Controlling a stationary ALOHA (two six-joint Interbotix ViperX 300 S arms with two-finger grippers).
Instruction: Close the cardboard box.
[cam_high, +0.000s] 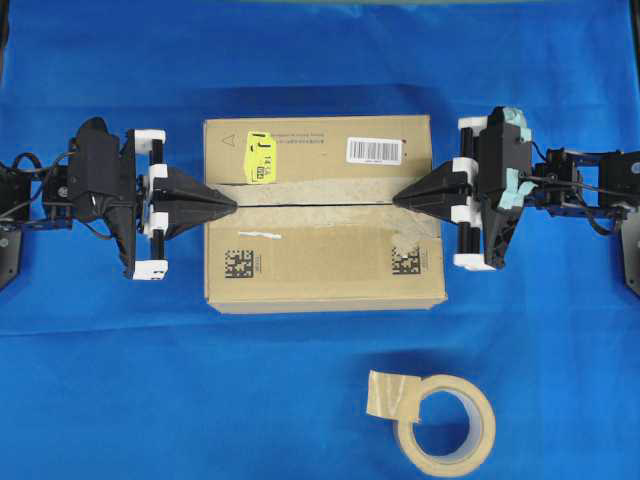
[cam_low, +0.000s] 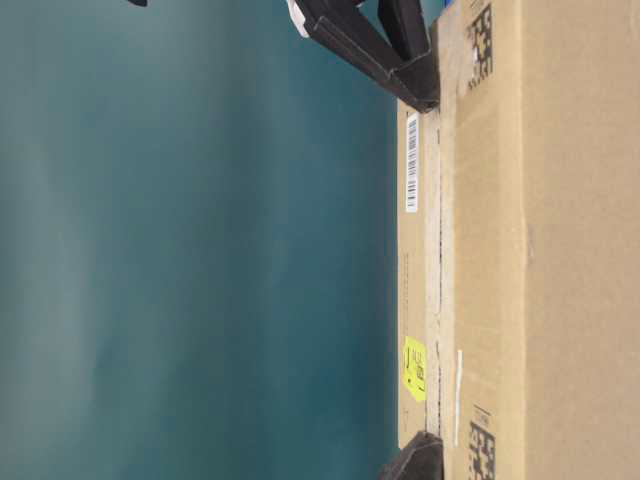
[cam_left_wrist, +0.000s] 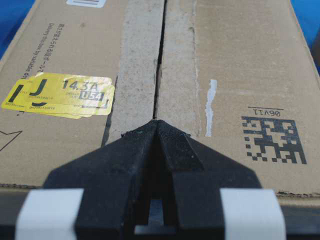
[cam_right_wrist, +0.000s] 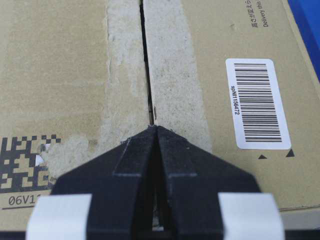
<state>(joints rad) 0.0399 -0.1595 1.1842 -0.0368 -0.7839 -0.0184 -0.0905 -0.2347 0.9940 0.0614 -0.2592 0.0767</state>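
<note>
Table (cam_high: 100, 380): blue cloth fills the frame.
Cardboard box (cam_high: 330, 270): centre of frame, flaps down flat, seam running left-right between my arms; contents hidden.
My left end effector (cam_high: 232, 203): fingers pinched together, empty, tip resting at the seam's left end.
My right end effector (cam_high: 398, 200): slightly open, empty, at the seam's right end.
Tape roll (cam_high: 445, 425): lower right, nearer my right arm.
Judgement: box looks closed.

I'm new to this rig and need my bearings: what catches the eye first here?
The cardboard box sits mid-cloth with its top flaps down, meeting at a narrow seam. The left end effector, shut, and the right end effector, slightly open, press their tips on opposite ends of that seam. A tape roll lies nearer the front edge.
</note>
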